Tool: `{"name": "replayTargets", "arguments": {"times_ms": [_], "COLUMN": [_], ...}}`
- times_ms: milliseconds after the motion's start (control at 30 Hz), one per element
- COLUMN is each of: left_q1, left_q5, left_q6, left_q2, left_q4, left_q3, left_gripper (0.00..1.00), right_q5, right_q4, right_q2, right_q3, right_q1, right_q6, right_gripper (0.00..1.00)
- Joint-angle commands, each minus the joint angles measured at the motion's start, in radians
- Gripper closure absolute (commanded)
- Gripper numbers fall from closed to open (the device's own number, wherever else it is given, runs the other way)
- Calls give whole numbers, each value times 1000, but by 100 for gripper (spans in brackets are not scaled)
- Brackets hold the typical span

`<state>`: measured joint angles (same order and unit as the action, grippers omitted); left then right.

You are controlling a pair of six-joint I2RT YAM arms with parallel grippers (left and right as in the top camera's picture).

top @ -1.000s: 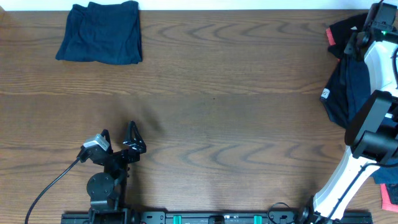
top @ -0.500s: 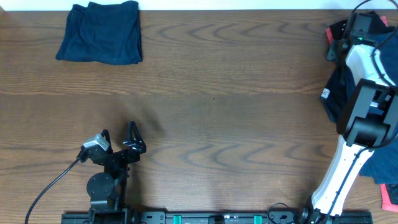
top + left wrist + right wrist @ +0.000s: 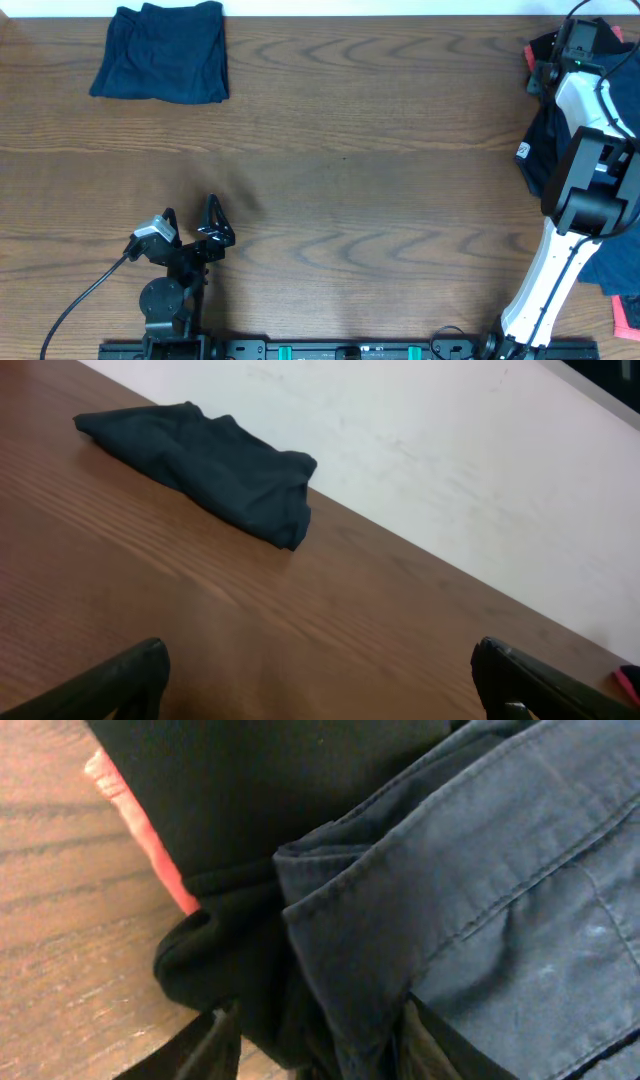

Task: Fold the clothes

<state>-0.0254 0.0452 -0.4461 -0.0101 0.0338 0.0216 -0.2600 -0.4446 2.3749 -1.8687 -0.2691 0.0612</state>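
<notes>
Wood-grain desk [image 3: 380,180], two arms at work on the laundry. The right arm [image 3: 585,190] reaches to a loose heap of clothes [image 3: 552,150] at the desk's right edge, and its jaws are down in the far end of that heap. In the right wrist view a dark blue shirt [image 3: 480,900], its stitched seams and doubled edge plain to see, bunches up directly between the two blurred fingers [image 3: 215,1045]. A black garment [image 3: 250,840] with a coral-red trim [image 3: 140,830] lies just beyond and to the left of them. The jaws stand either side of the blue fold, but whether they pinch it or merely straddle it cannot be told. Seen from overhead the heap is rumpled and unfolded, with a small white label [image 3: 523,152] showing on its near-left edge.

The left arm [image 3: 165,295] sits low at the front of the desk, its jaws spread wide apart and holding nothing, bare wood between them. Well ahead of those jaws and off to their left, by the desk's far edge, lies a dark blue garment [image 3: 160,52] already folded into a flat, roughly square packet. In the left wrist view [image 3: 200,460] it shows soft creases and one slightly raised corner.
</notes>
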Motion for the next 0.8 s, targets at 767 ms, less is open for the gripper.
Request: {"name": "replayTargets", "arguments": {"times_ms": [767], "left_q1": [-4], "left_q5": [-21], "left_q6": [-1], "left_q2": [6], "left_q4": [36], "left_q3": [-18], "left_gripper": [2], "right_q5": [-54], "right_q4": [30], "right_q2": [31], "right_q3": [-1], "right_q1": [-29], "right_q6": [27], "right_gripper": [58]}}
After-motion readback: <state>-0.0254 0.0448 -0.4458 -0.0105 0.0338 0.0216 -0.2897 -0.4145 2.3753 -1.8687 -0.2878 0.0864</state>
